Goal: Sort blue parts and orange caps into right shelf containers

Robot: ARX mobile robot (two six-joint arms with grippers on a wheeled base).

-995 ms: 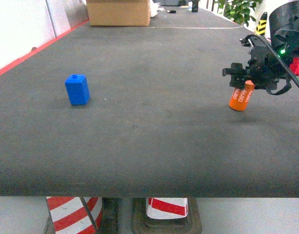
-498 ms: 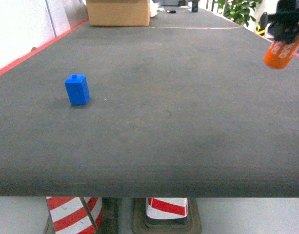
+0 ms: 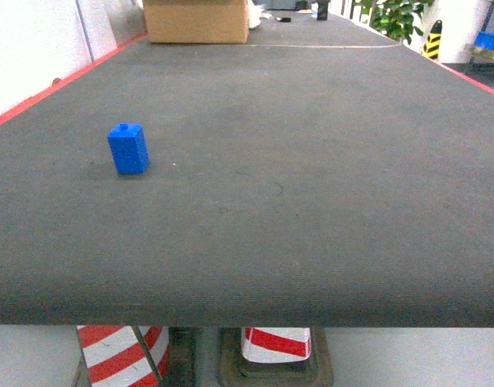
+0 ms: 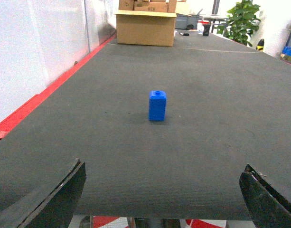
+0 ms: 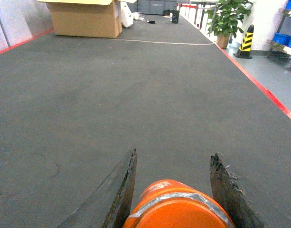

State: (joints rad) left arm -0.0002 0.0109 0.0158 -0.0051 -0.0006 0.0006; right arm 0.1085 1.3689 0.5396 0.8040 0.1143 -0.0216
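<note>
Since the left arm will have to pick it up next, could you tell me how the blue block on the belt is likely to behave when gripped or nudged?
The blue block looks solid with flat sides, so it should probably grip firmly. Being taller than wide, it may tip if nudged high. It is unlikely to roll.

No legible text, label, brand, number or sign appears in any current view. The cardboard box [image 4: 146,27] at the upper centre of the left wrist frame bears a small dark marking, too blurred to read. The orange cap [image 5: 178,209] at the bottom of the right wrist frame shows no print.
</note>
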